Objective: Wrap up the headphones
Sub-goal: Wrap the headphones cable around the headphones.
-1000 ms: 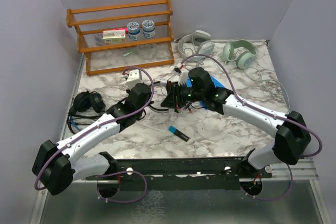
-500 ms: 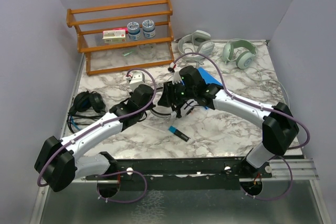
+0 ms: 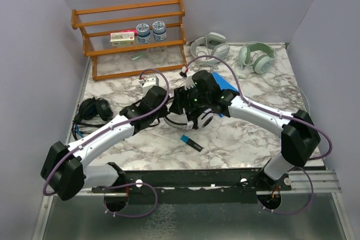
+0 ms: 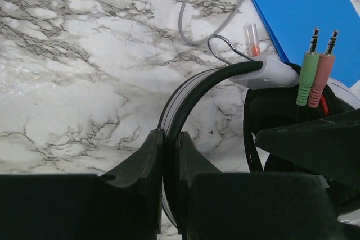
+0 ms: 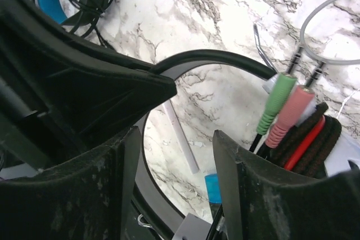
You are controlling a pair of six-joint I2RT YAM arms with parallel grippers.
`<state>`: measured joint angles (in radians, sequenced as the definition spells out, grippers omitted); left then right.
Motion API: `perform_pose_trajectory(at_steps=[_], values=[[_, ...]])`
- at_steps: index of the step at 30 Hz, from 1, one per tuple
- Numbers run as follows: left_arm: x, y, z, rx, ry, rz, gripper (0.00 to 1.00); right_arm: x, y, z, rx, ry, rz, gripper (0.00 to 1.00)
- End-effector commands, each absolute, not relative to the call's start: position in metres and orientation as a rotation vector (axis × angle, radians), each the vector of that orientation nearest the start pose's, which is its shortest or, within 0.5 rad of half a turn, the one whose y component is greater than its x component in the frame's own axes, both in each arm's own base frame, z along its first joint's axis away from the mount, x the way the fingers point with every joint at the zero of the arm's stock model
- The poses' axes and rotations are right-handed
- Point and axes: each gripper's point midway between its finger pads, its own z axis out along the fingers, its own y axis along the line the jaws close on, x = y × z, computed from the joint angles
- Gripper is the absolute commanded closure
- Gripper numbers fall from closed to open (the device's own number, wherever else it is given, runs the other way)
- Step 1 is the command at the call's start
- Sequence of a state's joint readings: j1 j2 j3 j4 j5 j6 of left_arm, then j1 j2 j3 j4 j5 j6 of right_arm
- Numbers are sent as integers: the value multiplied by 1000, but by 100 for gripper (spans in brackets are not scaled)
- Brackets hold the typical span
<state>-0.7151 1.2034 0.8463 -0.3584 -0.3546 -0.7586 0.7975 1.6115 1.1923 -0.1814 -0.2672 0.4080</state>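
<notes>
While the white-and-black headphones (image 3: 206, 120) are held up above the centre of the table (image 3: 236, 145), the left gripper (image 4: 170, 139) is pinched tight on the headband (image 4: 188, 89), the band arcing off toward the other arm. The right gripper (image 5: 177, 150) is spread, nothing in it. Green/pink plugs (image 5: 284, 102) + bundled cord are just beside it, so R arm's nearer. Vs 1 sec ago: R jaws wider, both wrists further in.
</notes>
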Motion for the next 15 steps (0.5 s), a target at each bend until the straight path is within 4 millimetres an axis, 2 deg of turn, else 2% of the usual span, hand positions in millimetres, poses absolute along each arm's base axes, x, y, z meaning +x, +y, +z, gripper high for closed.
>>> perform_pose_trajectory(at_steps=[1,2,4,8,10,15], values=[[289,-237,180,-288,2224,-650,100,269,369,192,-691,2150,979,33],[289,-238,179,-295,2236,-665,100,269,369,198,-705,2131,981,29],[291,-239,176,-315,2253,-699,100,268,368,208,-740,2090,974,31],[297,-242,174,-342,2269,-796,100,263,362,221,-792,2052,961,48],[300,-243,172,-341,2281,-804,100,260,360,228,-813,2037,958,53],[304,-242,171,-325,2297,-765,100,258,354,240,-845,2027,925,49]])
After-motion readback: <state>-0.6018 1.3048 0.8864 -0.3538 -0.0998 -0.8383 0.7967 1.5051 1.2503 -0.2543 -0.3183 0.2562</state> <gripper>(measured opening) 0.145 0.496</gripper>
